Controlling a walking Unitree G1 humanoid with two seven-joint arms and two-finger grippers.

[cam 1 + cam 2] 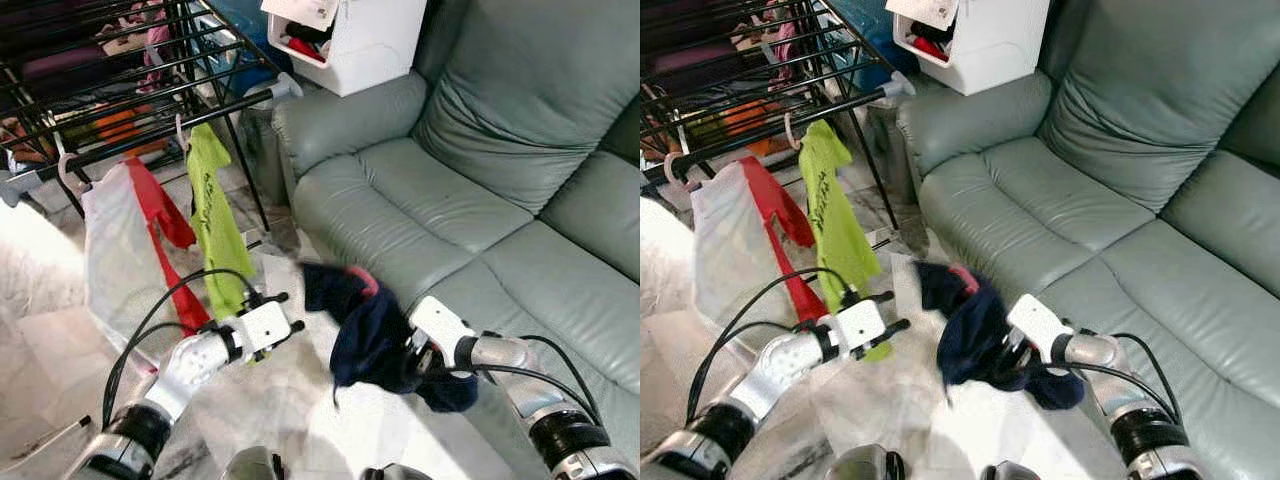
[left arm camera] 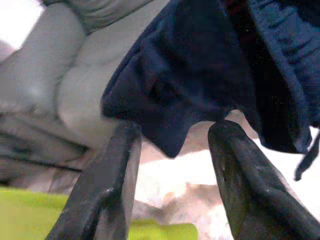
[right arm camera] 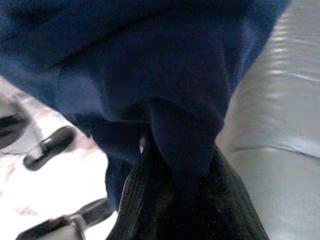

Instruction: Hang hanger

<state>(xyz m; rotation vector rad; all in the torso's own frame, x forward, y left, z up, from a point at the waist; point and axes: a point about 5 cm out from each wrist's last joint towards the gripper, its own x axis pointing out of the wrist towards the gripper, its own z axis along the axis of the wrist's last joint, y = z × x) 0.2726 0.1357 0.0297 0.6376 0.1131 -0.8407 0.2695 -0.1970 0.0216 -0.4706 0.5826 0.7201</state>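
The right gripper point(image 1: 412, 352) is clamped on a dark navy garment point(image 1: 365, 335), and in the right wrist view its black fingers point(image 3: 150, 195) are buried in the folds of that cloth. The garment hangs bunched from the grip, just off the near edge of the grey-green sofa point(image 1: 480, 200), with a red patch point(image 1: 362, 280) showing at its top. Whether a hanger sits inside the bundle I cannot tell; the red part may belong to one.

The left gripper point(image 1: 283, 313) is to the left of the garment, at about the same height, with its jaws spread and holding nothing. In the left wrist view its two fingers point(image 2: 107, 185) point straight at the lower edge of the navy cloth, close but not yet touching.

Farther left and beyond both arms stands the black drying rack point(image 1: 130, 100). From its near rail hang a lime-green shirt point(image 1: 215, 225) and a red-and-white garment point(image 1: 115, 260), each on a hook. So the rail lies to the far left of the held bundle, and the left arm is nearer to it. I judge that the bundle must travel leftward and up to reach a free stretch of rail.
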